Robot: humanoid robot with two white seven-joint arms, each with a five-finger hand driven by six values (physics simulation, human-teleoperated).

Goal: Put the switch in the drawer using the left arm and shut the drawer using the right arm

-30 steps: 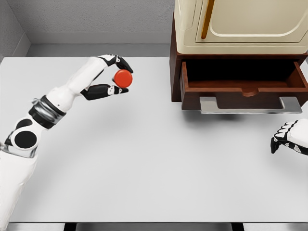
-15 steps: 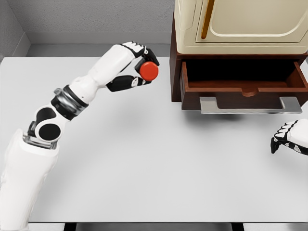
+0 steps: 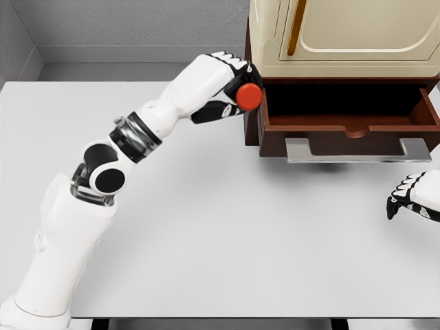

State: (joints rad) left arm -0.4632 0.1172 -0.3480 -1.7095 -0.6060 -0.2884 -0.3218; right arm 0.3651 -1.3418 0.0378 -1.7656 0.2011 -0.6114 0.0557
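My left hand (image 3: pixel 223 86) has its black-tipped fingers (image 3: pixel 242 69) clamped on the round red switch (image 3: pixel 249 96), which I hold in the air just at the left front corner of the open dark brown wooden drawer (image 3: pixel 347 127), above the pale grey surface (image 3: pixel 227 227). The drawer stands pulled out beneath the cream cabinet (image 3: pixel 344 38), its flat metal handle (image 3: pixel 357 150) facing me. My right hand (image 3: pixel 416 194) rests low at the right edge, near the surface, fingers loosely curled and holding nothing.
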